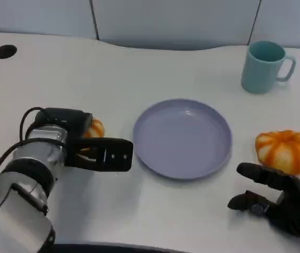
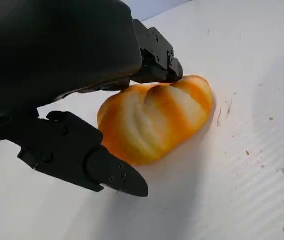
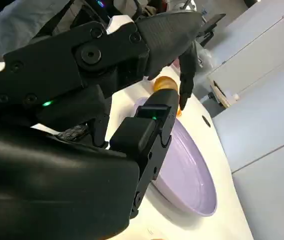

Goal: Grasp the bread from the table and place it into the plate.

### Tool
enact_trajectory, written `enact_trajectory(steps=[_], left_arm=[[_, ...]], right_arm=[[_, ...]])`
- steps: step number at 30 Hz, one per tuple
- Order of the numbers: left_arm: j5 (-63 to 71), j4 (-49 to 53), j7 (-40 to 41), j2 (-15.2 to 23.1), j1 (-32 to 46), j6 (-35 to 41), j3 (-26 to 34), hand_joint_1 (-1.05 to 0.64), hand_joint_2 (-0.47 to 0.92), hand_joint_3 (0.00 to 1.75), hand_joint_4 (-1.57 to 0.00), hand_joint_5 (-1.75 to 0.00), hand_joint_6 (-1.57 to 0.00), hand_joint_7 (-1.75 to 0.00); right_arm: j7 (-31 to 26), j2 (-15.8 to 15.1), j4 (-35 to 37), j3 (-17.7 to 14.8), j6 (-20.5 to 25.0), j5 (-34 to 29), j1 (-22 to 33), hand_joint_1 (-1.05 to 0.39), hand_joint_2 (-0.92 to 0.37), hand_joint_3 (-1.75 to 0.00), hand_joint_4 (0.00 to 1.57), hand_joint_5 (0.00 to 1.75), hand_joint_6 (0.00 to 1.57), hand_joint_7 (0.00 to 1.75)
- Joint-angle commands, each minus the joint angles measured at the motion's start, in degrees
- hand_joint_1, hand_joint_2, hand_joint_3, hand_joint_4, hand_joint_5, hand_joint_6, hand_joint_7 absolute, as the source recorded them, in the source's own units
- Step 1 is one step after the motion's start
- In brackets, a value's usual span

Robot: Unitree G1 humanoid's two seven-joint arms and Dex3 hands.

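An orange-and-white bread roll (image 1: 95,128) lies on the white table left of the lavender plate (image 1: 182,138). My left hand (image 1: 89,150) sits over it and hides most of it in the head view. In the left wrist view the roll (image 2: 156,117) rests on the table between the hand's fingers (image 2: 156,62); one fingertip touches its far side, and the thumb lies just short of its near edge. A second roll (image 1: 285,151) lies right of the plate. My right hand (image 1: 279,203) rests near it, fingers apart and holding nothing. The right wrist view shows the plate (image 3: 191,175) past that hand's fingers.
A teal mug (image 1: 264,66) stands at the back right. Dark round holes (image 1: 5,51) mark the table's far corners. A grey wall panel runs along the back edge.
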Motion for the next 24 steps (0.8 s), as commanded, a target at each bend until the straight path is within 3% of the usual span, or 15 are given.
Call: enact_trajectory(steps=[1, 5, 6, 7, 8, 10, 12, 16, 22, 23, 24], left_arm=[[-1.0, 0.6, -0.1, 0.6, 0.9, -0.2, 0.8, -0.25, 0.82, 0.01, -0.42, -0.15, -0.46, -0.06], [0.0, 0.7, -0.1, 0.6, 1.0, -0.3, -0.2, -0.26, 0.85, 0.01, -0.56, -0.2, -0.61, -0.08], [0.3, 0.8, -0.3, 0.5, 1.0, -0.1, -0.5, -0.28, 0.86, 0.01, -0.63, -0.28, -0.68, -0.08], [0.4, 0.9, -0.5, 0.4, 1.0, 0.1, -0.7, -0.27, 0.88, 0.01, -0.63, -0.6, -0.76, -0.07], [0.3, 0.9, -0.9, 0.3, 0.9, 0.4, -0.7, -0.27, 0.89, 0.0, -0.6, -0.76, -0.79, -0.05], [-0.2, 0.9, -1.0, 0.3, 1.1, 0.6, -0.3, -0.26, 0.91, 0.0, -0.59, -0.93, -0.88, -0.07], [0.2, 0.9, -0.9, 0.2, 1.1, 0.9, -0.8, -0.28, 0.91, 0.0, -0.59, -0.98, -0.92, -0.07], [-0.1, 0.9, -0.7, 0.1, 1.4, 0.8, -0.5, -0.33, 0.92, 0.01, -0.66, -0.83, -0.99, -0.05], [-0.1, 0.9, -0.3, 0.1, 1.5, 0.9, -0.5, -0.38, 0.92, 0.07, -0.68, -0.93, -1.01, -0.03], [0.1, 0.9, -0.1, 0.0, 1.5, 1.0, -0.7, -0.37, 0.91, 0.04, -0.62, -1.18, -1.04, -0.04], [0.3, 0.9, 0.0, 0.0, 1.5, 1.1, -0.8, -0.36, 0.91, 0.02, -0.58, -1.28, -1.06, -0.04]], right_arm=[[-0.3, -0.9, 0.2, -0.3, -0.1, -0.2, 1.4, -0.36, -0.92, -0.04, 0.72, 0.89, 0.99, 0.03], [-0.2, -0.9, -0.2, -0.4, 0.6, 0.2, 1.7, -0.37, -0.92, -0.04, 0.71, 0.89, 0.99, 0.03], [0.1, -0.9, -0.4, -0.5, 1.0, 0.5, 1.8, -0.36, -0.92, -0.04, 0.71, 0.89, 0.99, 0.03], [0.2, -0.8, -0.5, -0.6, 1.2, 0.6, 1.9, -0.36, -0.92, -0.05, 0.71, 0.89, 0.99, 0.03], [0.2, -0.8, -0.6, -0.6, 1.2, 0.6, 2.0, -0.35, -0.92, -0.05, 0.71, 0.89, 0.98, 0.02], [-0.4, -0.9, -0.8, -0.4, 0.9, 0.1, 2.1, -0.35, -0.92, -0.05, 0.71, 0.89, 0.99, 0.03], [-0.7, -1.0, -1.5, -0.3, 1.5, 0.2, 2.3, -0.34, -0.92, -0.06, 0.71, 0.89, 0.99, 0.02], [-0.6, -0.9, -2.0, -0.5, 2.0, 0.5, 2.4, -0.37, -0.91, -0.04, 0.71, 0.9, 0.99, 0.03], [-0.6, -0.8, -2.5, -0.6, 2.7, 0.7, 2.6, -0.36, -0.92, -0.04, 0.71, 0.89, 0.99, 0.02], [-0.7, -0.8, -2.8, -0.6, 3.0, 0.8, 2.7, -0.35, -0.92, -0.04, 0.71, 0.89, 0.99, 0.02], [-0.7, -0.7, -3.0, -0.7, 3.2, 0.8, 2.8, -0.35, -0.92, -0.04, 0.71, 0.89, 0.99, 0.02]])
